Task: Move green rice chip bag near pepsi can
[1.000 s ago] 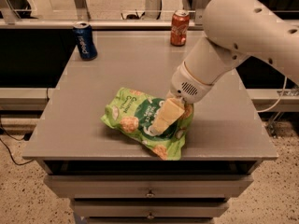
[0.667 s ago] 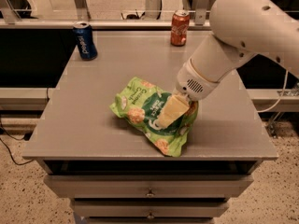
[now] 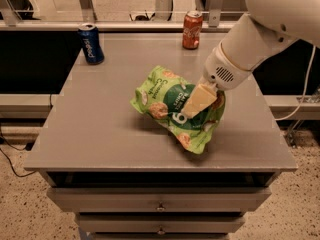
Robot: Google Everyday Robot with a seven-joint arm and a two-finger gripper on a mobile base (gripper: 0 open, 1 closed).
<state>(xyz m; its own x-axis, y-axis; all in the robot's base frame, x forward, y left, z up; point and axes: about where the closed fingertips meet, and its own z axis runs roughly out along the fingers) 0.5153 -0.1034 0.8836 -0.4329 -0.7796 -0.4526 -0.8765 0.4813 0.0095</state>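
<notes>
Grey bench (image 3: 100, 134): claw (image 3: 197, 101) pinches green rice chip bag (image 3: 162, 91).
It sits higher than before; pepsi can (image 3: 91, 43) stands well beyond claw's left.

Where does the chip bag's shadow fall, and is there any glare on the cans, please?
Camera view: the light is warm and comes from above. The chip bag, held by the gripper, casts a soft dark shadow on the table under its left and lower edges. The blue can has a bright top rim and the red can a faint sheen, with no strong glare on either.
</notes>
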